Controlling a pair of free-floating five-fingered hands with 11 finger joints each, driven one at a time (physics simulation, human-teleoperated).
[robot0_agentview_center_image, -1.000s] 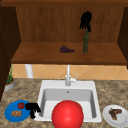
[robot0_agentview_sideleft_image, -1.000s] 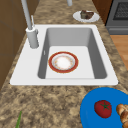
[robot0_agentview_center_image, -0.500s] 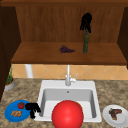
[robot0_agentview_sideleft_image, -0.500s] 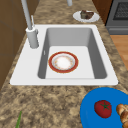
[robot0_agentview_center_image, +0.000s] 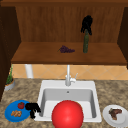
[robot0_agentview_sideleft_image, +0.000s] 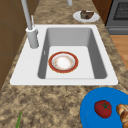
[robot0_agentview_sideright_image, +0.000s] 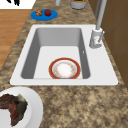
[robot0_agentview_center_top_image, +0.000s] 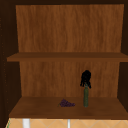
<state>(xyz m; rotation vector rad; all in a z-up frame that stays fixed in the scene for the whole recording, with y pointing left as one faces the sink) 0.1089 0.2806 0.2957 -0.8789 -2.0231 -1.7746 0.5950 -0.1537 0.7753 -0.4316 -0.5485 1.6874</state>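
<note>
Green unlabelled bottle (robot0_agentview_center_image: 85, 43) under right hand (robot0_agentview_center_image: 86, 24).

Wooden cabinet (robot0_agentview_center_top_image: 67, 32), speckled stone countertop (robot0_agentview_sideleft_image: 50, 105)

A home kitchen: white sink (robot0_agentview_center_image: 42, 100) with faucet (robot0_agentview_center_image: 68, 76), granite counter (robot0_agentview_sideleft_image: 50, 105), wooden shelves (robot0_agentview_center_top_image: 65, 110).

The brown wooden cabinet shelf (robot0_agentview_center_top_image: 37, 110) is carrying two things — a tall green glass bottle (robot0_agentview_center_top_image: 86, 98) standing upright, and a purple grape bunch (robot0_agentview_center_top_image: 66, 103) lying near it.
</note>
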